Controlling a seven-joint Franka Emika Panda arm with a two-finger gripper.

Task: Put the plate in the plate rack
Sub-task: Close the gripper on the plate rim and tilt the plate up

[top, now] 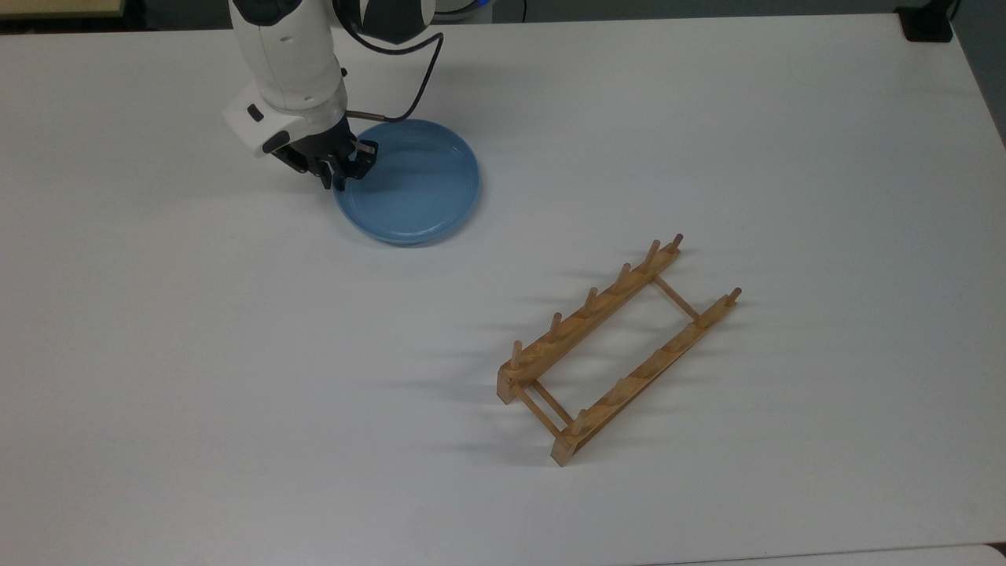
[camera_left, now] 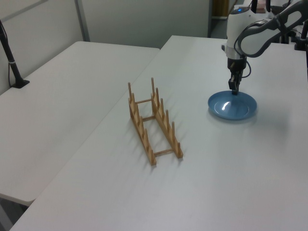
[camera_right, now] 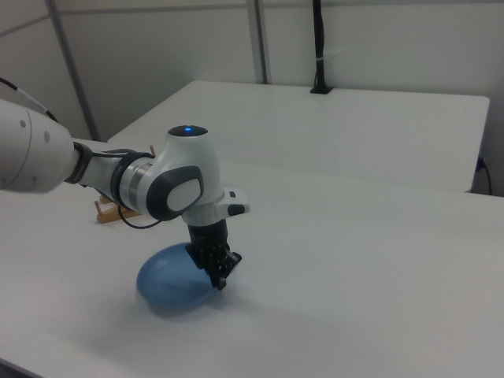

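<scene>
- Plate (top: 413, 185): round, light blue, glossy, shallow with a raised rim; lies flat on the white table (top: 157, 354), well apart from the plate rack (top: 617, 350).
- Gripper (top: 339, 174): points down at the plate's rim, on the side away from the rack; jaws drawn narrow, pinching the rim.
- Plate rack: light-brown wood, two peg-lined rails joined by thin crossbars, standing empty.
- A black cable (top: 409, 79) runs from the arm above the plate.
</scene>
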